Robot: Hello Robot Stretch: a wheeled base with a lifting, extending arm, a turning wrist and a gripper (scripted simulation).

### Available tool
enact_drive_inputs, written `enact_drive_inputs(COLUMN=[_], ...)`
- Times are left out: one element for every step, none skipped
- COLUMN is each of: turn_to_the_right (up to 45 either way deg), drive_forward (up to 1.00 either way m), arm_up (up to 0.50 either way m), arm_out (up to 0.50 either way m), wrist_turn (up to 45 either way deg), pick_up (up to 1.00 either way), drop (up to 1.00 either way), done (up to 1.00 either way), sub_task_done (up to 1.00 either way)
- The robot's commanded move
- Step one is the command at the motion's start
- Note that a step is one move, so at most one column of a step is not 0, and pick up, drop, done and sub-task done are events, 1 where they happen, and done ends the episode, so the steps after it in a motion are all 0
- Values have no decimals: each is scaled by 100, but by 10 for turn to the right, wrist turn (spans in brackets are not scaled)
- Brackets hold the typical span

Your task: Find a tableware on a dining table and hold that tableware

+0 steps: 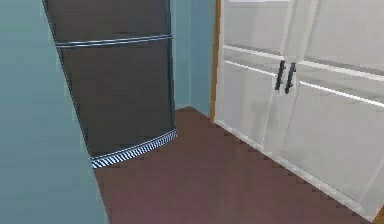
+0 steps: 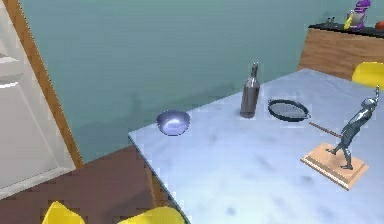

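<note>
Yellow chair backs (image 2: 62, 212) poke up at the arm side view's bottom edge, at about 7 o'clock from the pale marbled desk (image 2: 240, 170). On the desk's far-left part sits a rounded metallic bowl (image 2: 173, 122), the tableware, standing upright and apart from the rest. At 3 o'clock from the bowl stands a dark bottle (image 2: 250, 92), and just beyond it, again at 3 o'clock, lies a dark pan (image 2: 288, 109). A grey statue (image 2: 350, 135) on a wooden base stands at 4 o'clock from the pan. Another yellow chair (image 2: 368, 72) shows at the desk's far edge.

In the forward view, a dark fridge (image 1: 115, 80) stands at 10 o'clock and white double doors (image 1: 300, 90) at 2 o'clock, over brown floor (image 1: 200, 185). I cannot tell the gripper's state.
</note>
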Motion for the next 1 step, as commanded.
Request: enact_drive_inputs(turn_to_the_right=[0], drive_forward=[0], arm_up=[50], arm_out=[0], wrist_turn=[0], pick_up=[0], drop=[0], done=[0], sub_task_done=[0])
